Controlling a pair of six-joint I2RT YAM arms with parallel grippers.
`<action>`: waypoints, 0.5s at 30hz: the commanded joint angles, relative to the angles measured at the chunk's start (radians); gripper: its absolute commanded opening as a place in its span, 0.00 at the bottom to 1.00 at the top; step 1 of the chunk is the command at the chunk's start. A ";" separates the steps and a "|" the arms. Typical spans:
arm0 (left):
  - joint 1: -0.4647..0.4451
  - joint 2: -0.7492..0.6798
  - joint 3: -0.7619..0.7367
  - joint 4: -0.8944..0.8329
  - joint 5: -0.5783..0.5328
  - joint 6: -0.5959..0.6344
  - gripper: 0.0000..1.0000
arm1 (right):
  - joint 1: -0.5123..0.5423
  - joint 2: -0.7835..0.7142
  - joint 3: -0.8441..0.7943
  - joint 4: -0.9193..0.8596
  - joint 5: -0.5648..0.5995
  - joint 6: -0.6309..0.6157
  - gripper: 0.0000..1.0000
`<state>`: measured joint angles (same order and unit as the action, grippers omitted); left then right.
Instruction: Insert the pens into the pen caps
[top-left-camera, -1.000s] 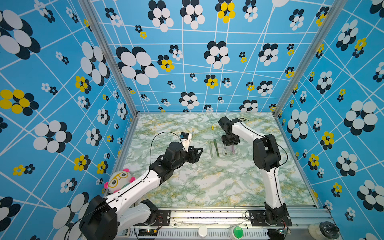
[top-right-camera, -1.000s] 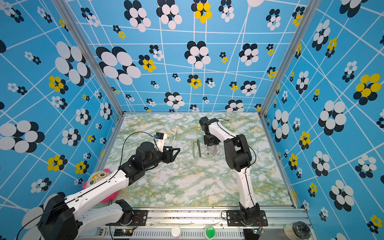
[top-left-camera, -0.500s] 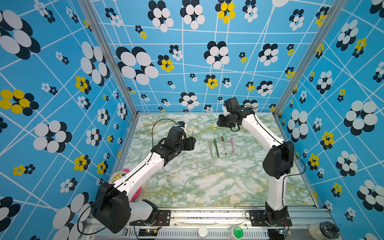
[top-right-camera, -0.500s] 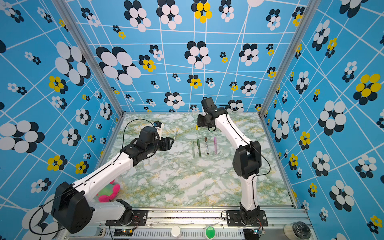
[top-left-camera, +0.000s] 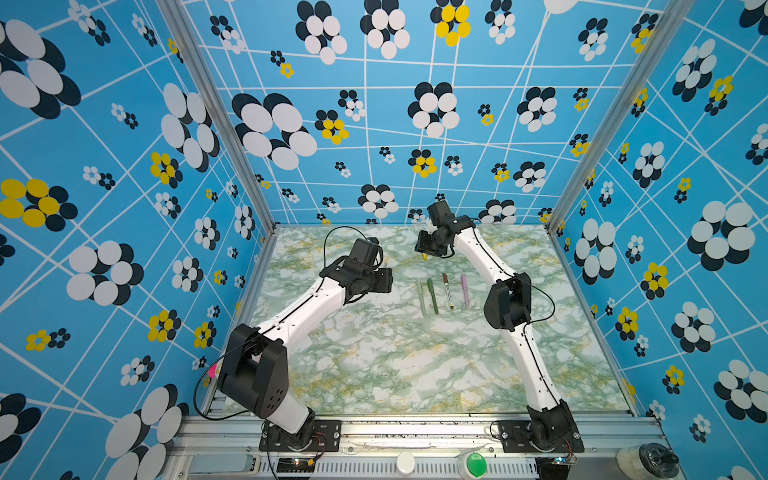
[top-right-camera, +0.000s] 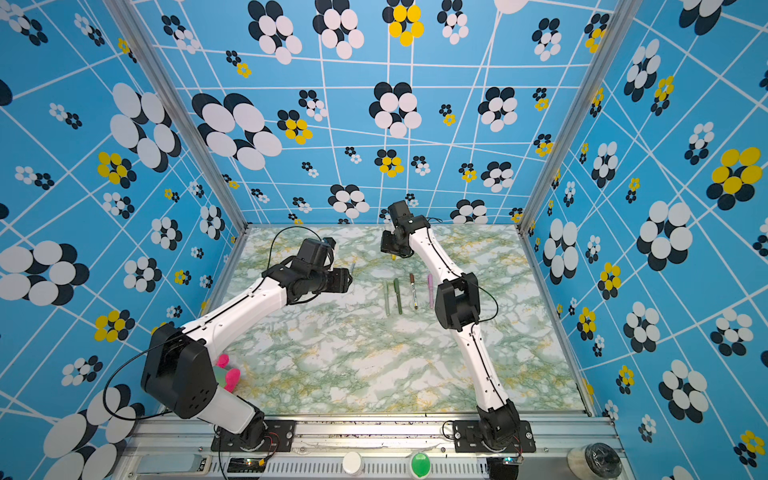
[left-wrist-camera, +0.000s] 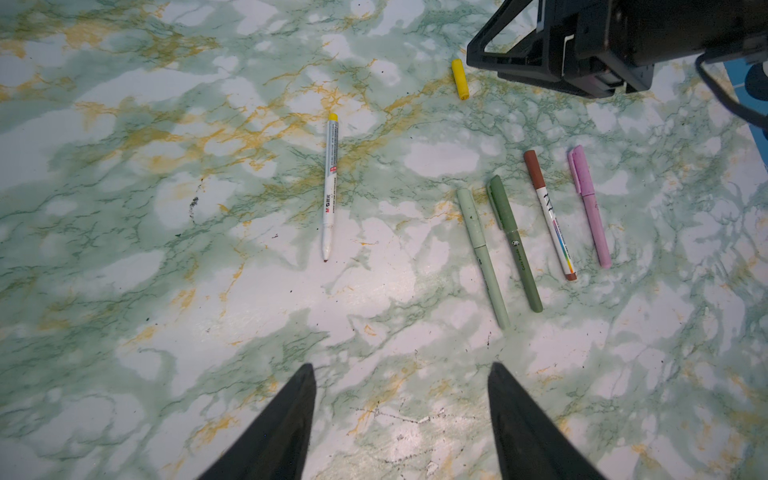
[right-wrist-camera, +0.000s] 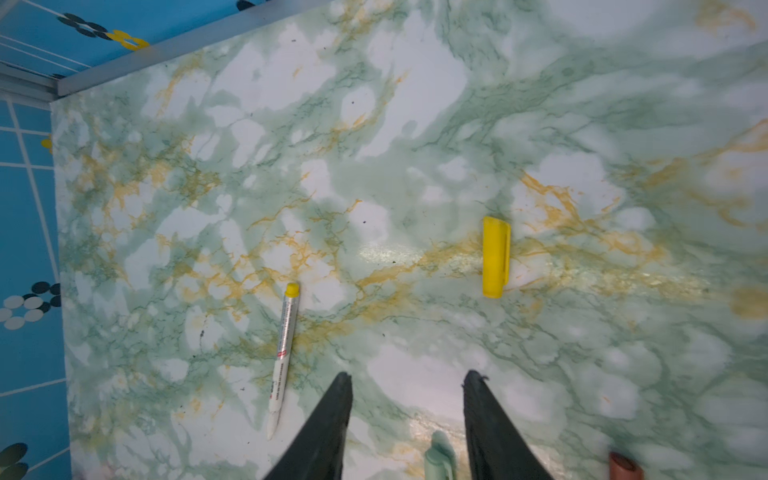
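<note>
Pens on marble table (left-wrist-camera: 124, 291): 4 w/ caps on, close side by side in a row – pale green pen (left-wrist-camera: 484, 257), dark green pen (left-wrist-camera: 515, 245), brown pen (left-wrist-camera: 550, 216), pink pen (left-wrist-camera: 590, 208). Off to one side of that row: white-yellow pen (left-wrist-camera: 330, 189), tip bare, lying flat. Well apart from it: yellow cap (right-wrist-camera: 494, 257), also flat.

Containers = caps only: 4 filled w/ own pens, yellow cap empty.

Left gripper (left-wrist-camera: 401, 368) wide apart, holding nothing, over bare table. Right gripper (right-wrist-camera: 408, 374) parted less wide, empty too, yellow cap ahead of it.

Risks, as a guess:
- Could skid cap away if pinched off-centre.
- Could block cap mouth w/ a finger.
- Could let thin pen pivot in grasp, so tip misses mouth.
- Could knock capped row w/ a forearm.
</note>
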<state>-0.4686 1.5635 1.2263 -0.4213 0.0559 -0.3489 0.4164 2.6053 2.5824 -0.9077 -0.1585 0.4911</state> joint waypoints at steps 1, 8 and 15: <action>0.013 -0.002 0.004 0.005 0.019 0.025 0.68 | -0.007 0.031 0.012 0.017 0.041 0.020 0.46; 0.041 -0.004 -0.042 0.085 0.067 0.014 0.69 | -0.007 0.050 -0.022 0.058 0.137 0.026 0.45; 0.084 0.102 -0.014 0.098 0.102 0.003 0.66 | -0.007 0.055 -0.022 0.089 0.114 0.040 0.45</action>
<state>-0.4053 1.6016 1.1934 -0.3279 0.1291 -0.3443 0.4156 2.6465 2.5732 -0.8448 -0.0540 0.5133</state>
